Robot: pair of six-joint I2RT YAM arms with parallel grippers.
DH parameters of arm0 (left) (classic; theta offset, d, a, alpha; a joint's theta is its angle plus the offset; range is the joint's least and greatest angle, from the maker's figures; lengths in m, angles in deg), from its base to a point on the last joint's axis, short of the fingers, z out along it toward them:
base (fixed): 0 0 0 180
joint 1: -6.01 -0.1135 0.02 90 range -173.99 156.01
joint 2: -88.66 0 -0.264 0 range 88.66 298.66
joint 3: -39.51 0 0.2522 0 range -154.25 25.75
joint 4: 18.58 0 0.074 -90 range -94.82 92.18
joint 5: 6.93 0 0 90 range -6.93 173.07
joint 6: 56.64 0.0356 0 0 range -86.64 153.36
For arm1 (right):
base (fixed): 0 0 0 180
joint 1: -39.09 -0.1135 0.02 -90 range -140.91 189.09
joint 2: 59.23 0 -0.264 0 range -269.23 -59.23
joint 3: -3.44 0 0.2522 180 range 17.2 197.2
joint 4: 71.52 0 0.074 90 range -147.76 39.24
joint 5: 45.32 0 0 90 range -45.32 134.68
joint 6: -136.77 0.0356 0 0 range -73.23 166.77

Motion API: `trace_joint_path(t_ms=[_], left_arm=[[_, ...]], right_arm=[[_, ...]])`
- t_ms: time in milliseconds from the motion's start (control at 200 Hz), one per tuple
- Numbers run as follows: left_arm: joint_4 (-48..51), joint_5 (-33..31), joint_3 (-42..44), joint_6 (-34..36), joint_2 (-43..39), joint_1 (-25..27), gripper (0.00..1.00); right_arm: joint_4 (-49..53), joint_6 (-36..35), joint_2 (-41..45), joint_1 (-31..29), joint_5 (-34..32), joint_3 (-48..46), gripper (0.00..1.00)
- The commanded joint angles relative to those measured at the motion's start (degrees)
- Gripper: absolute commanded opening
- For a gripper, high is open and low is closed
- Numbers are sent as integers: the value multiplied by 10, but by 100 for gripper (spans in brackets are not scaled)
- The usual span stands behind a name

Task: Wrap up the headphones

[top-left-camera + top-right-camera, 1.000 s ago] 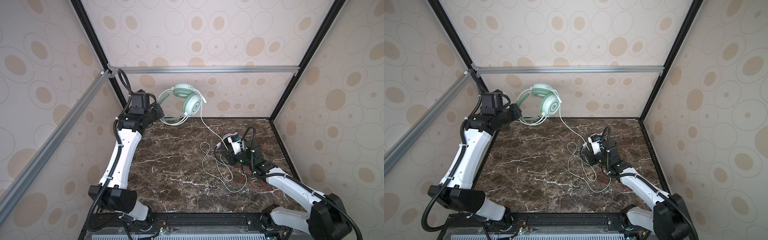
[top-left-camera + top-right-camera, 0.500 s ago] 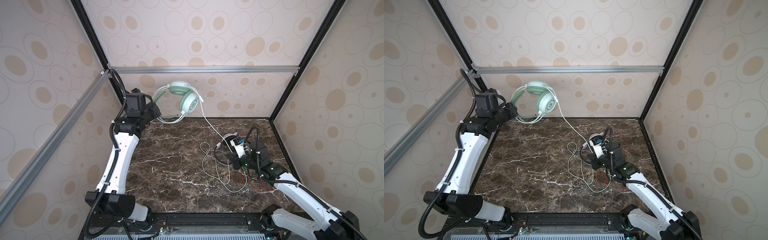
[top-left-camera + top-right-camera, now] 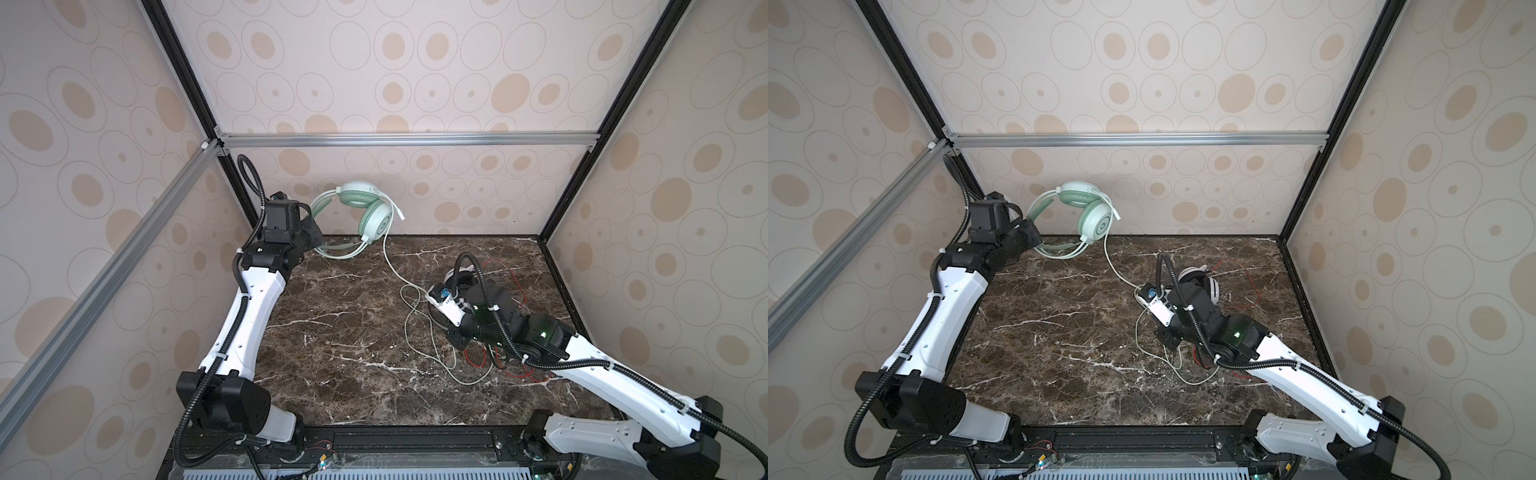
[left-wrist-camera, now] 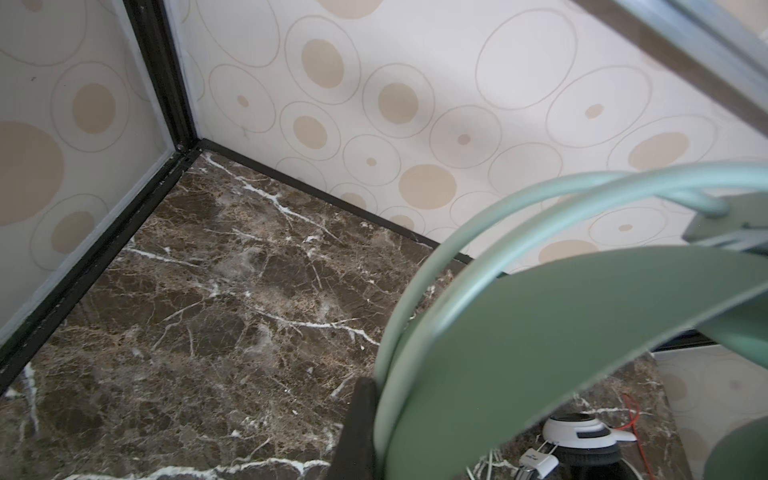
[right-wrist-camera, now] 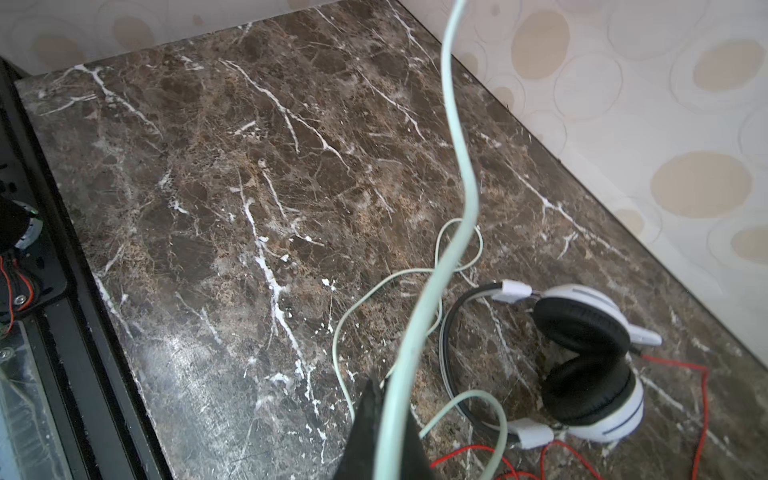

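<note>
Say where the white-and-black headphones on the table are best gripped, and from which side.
Probably the thin headband of the white-and-black headphones, near its white slider, coming from above. They lie on their side on the table, band flat and exposed; the cups look too bulky for the jaws.

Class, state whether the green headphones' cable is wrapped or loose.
Loose: the cable trails from the raised green headphones down to untidy loops on the table.
</note>
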Motion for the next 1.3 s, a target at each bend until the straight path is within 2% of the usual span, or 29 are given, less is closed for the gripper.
trace_joint_path(t_ms=[0,410,635,955,1295], left_arm=[[-51,-24,16,28,-38,8,0],[-107,-68,178,128,-119,75,0],[-136,-45,255,194,-170,103,0],[-113,-76,302,257,-211,132,0],[-114,34,313,295,-227,167,0]], right_arm=[[81,-50,-32,-38,-67,68,0],[189,-102,-170,-75,-56,313,0],[221,-112,-227,-74,-72,394,0],[266,-103,-285,-57,-96,465,0],[284,-92,-338,-9,-89,536,0]])
